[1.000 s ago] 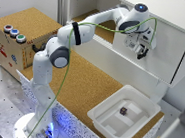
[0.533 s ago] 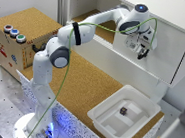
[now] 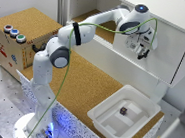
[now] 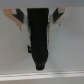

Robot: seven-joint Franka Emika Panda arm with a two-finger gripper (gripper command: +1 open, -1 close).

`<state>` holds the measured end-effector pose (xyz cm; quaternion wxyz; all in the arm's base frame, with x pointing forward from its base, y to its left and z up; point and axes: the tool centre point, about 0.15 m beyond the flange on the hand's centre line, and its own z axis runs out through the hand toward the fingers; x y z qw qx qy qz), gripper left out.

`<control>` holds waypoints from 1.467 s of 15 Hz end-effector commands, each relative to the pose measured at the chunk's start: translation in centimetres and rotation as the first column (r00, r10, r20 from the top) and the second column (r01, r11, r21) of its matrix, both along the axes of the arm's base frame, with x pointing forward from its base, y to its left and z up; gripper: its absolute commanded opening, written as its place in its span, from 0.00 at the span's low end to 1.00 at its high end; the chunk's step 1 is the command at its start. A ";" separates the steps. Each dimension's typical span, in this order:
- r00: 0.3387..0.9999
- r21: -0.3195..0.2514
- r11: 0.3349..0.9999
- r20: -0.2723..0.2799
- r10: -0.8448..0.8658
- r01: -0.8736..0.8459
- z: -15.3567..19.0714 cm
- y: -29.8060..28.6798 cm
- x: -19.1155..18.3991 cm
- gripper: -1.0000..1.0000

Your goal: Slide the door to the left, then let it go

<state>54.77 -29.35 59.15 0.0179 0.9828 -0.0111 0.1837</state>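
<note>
The door is a flat white panel that covers the part of the white cabinet's front on the exterior view's right. My gripper is pressed up against the door's face, near the middle of the door's width. In the wrist view my gripper straddles a black bar-shaped handle on the door, with one finger on each side of it. The fingers are closed on the handle.
The cabinet's open part shows a cork floor inside. A white tray with a small dark object lies on the cork tabletop. A cardboard box with coloured buttons stands at the exterior view's left.
</note>
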 end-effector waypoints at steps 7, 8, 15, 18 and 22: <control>1.000 -0.024 1.000 -0.008 -0.011 0.010 -1.6 12.7 0.2 0.00; 1.000 -0.033 0.999 -0.001 -0.014 0.014 -1.7 13.6 0.2 0.00; 0.999 -0.044 0.998 -0.003 0.046 -0.047 -1.3 20.8 0.8 0.00; 0.997 -0.040 0.996 -0.002 0.078 -0.078 -1.1 24.3 0.9 0.00; 0.989 -0.043 0.988 -0.003 0.150 -0.150 -1.0 29.4 1.2 0.00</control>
